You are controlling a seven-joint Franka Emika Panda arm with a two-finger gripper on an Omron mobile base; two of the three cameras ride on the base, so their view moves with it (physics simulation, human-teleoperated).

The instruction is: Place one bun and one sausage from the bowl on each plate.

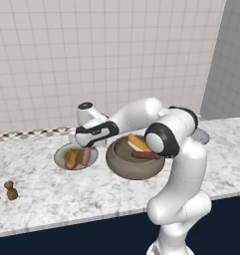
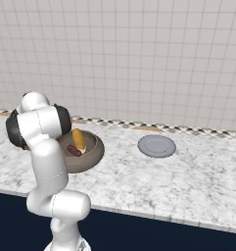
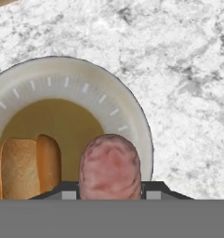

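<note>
A: Starting closest in, on the hand view: our gripper has its jaws pinching a pink sausage, one dark tip on each side of it, right over the brown-centred plate. There's a bun lying on that plate at about 9 o'clock from the sausage, just beside it.

B: Yep, same on the left base view. The gripper hangs over the plate with the sausage lying nearly flat, and the bun is next to it. At 3 o'clock from that plate sits the big bowl, near it but not touching.

A: And the bowl's got another bun and a dark sausage in it, lying side by side.

B: Further out, the right base view shows the plain grey plate at 3 o'clock from the bowl, well apart on the marble bench. On the left base view we also see two little brown shakers near the bench's front edge, then the tiled wall behind it all.
</note>
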